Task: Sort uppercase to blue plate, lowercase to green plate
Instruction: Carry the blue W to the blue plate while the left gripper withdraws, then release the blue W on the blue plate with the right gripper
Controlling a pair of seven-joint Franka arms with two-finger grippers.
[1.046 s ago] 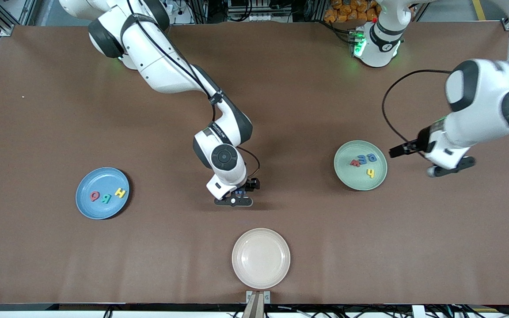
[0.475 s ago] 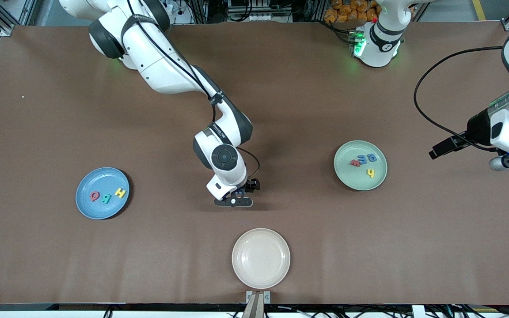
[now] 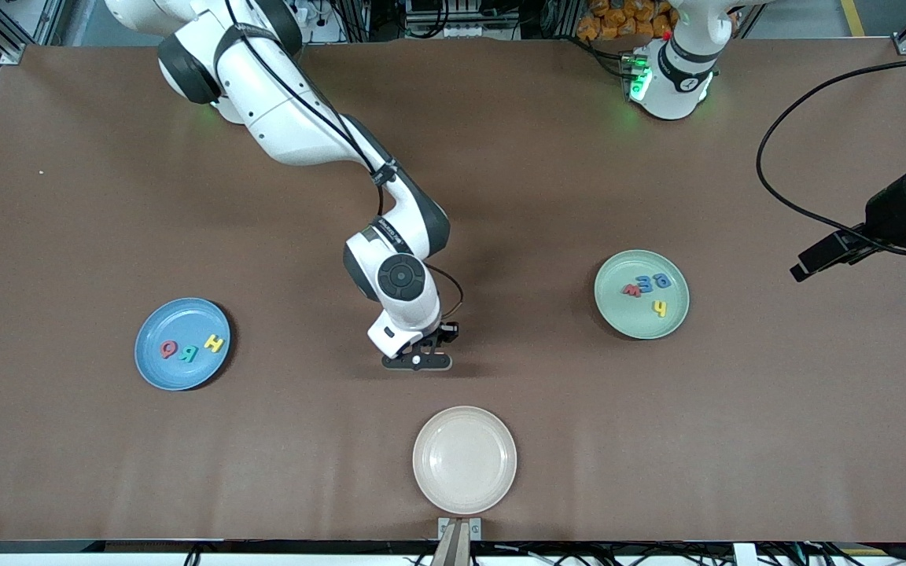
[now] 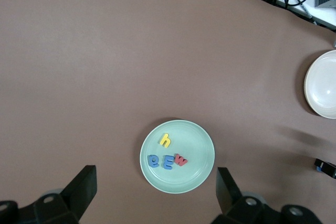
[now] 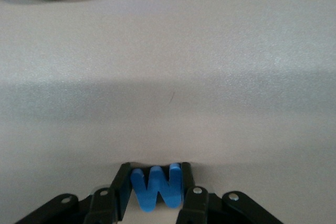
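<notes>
Here three uppercase letters (image 3: 190,348) lie on the blue plate (image 3: 156,373), four lowercase letters (image 3: 646,290) on the green plate (image 3: 620,322). The right tool (image 5: 156,195) pinches one blue W (image 5: 155,186) mid-surface; the left tool (image 4: 155,195) hangs wide over the surface's left-arm edge.

White arms (image 3: 296,118), black joints, black cables, green base lights.

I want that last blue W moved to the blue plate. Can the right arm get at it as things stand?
Probably yes. The right gripper is already down at the table, its fingers shut on the blue W. Bare table lies between it and the blue plate.
</notes>
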